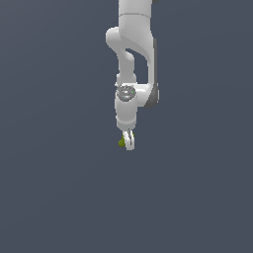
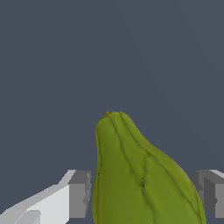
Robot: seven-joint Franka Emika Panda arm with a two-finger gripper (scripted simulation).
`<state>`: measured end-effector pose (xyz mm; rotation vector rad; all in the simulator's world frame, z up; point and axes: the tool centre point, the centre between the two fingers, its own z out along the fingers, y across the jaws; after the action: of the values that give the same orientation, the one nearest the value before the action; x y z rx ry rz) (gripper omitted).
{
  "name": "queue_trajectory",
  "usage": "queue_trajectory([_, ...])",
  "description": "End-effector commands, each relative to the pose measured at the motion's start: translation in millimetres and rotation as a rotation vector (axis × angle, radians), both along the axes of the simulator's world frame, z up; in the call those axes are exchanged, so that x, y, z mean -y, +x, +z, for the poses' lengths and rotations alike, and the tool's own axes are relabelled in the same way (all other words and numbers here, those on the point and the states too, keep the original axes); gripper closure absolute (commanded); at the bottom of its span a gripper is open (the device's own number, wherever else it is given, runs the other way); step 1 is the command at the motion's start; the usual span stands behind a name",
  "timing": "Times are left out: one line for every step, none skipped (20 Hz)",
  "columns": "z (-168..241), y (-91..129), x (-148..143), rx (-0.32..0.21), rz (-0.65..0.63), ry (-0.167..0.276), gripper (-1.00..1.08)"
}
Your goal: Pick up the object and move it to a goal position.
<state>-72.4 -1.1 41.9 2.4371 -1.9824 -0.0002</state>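
The object [image 2: 140,179], olive-green, ribbed and tapering to a small brownish tip, sits between the two grey finger pads [image 2: 79,194] of the gripper [image 1: 128,142]. In the wrist view the pad on one side touches its skin; a narrow gap shows at the other pad, so a firm clamp cannot be confirmed. In the exterior view only a green sliver [image 1: 121,142] protrudes on the exterior view's left of the fingers. The white arm [image 1: 133,59] hangs vertically above a plain dark grey-blue surface [image 1: 59,188].
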Motion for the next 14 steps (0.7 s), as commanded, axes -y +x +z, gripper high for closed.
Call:
queue_trajectory([-1.2, 0.0, 0.0, 0.000, 0.000, 0.000, 1.08])
queue_trajectory([-1.2, 0.0, 0.0, 0.000, 0.000, 0.000, 1.08])
queue_trajectory([-1.2, 0.0, 0.0, 0.000, 0.000, 0.000, 1.08])
queue_trajectory([-1.2, 0.0, 0.0, 0.000, 0.000, 0.000, 1.08])
queue_trajectory([-1.2, 0.0, 0.0, 0.000, 0.000, 0.000, 1.08])
queue_trajectory([-1.2, 0.0, 0.0, 0.000, 0.000, 0.000, 1.08])
queue_trajectory([-1.2, 0.0, 0.0, 0.000, 0.000, 0.000, 1.08])
queue_trajectory([-1.2, 0.0, 0.0, 0.000, 0.000, 0.000, 1.08])
queue_trajectory([-1.2, 0.0, 0.0, 0.000, 0.000, 0.000, 1.08])
queue_trajectory([-0.1, 0.7, -0.2, 0.002, 0.000, 0.000, 1.08])
queue_trajectory([0.2, 0.8, -0.3, 0.002, 0.000, 0.000, 1.08])
queue_trajectory([0.9, 1.2, -0.6, 0.002, 0.000, 0.000, 1.08])
queue_trajectory([2.1, 1.7, -1.0, 0.002, 0.000, 0.000, 1.08])
queue_trajectory([3.9, 2.5, -1.7, 0.002, 0.000, 0.000, 1.08])
